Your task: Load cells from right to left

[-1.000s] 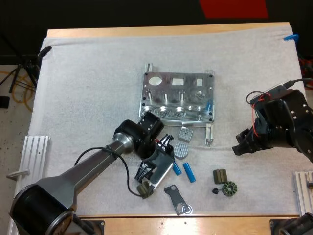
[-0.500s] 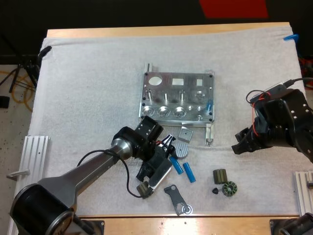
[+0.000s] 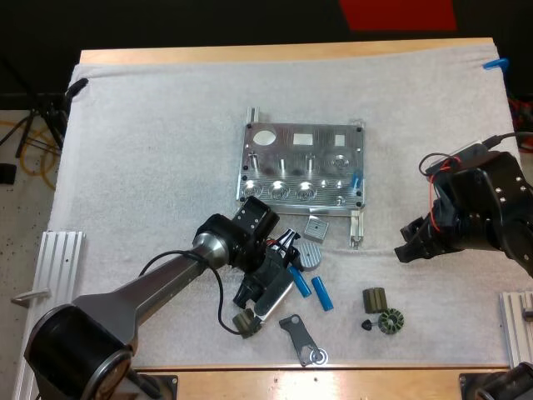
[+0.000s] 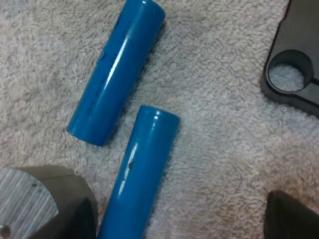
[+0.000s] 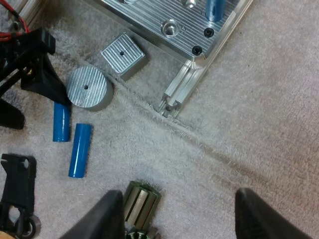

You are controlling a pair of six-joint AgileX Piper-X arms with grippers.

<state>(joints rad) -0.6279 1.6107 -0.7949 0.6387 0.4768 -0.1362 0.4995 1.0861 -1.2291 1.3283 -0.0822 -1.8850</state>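
Observation:
The metal fixture (image 3: pixel 304 171) lies mid-mat, with one blue cell (image 3: pixel 356 179) standing in its right-hand hole, seen again as the blue cell (image 5: pixel 215 9) in the fixture (image 5: pixel 184 20). Two loose blue cylinders (image 3: pixel 300 283) (image 3: pixel 321 293) lie in front of it. My left gripper (image 3: pixel 287 265) hangs low over them. In the left wrist view it (image 4: pixel 184 219) is open, its fingers astride the nearer cylinder (image 4: pixel 142 184), and the other cylinder (image 4: pixel 117 72) lies just beyond. My right gripper (image 3: pixel 412 246) waits open to the right of the fixture, and in its own view it (image 5: pixel 179 219) holds nothing.
A round metal disc (image 3: pixel 309 256) and a square block (image 3: pixel 316 227) sit between the fixture and the cylinders. A dark bracket (image 3: pixel 301 337) lies near the front edge. Dark ribbed parts (image 3: pixel 376 298) (image 3: pixel 390 321) rest front right. Aluminium rails (image 3: pixel 58 258) flank the mat.
My left gripper has shifted slightly right and down, closer over the two loose blue cylinders. The right arm has stayed still.

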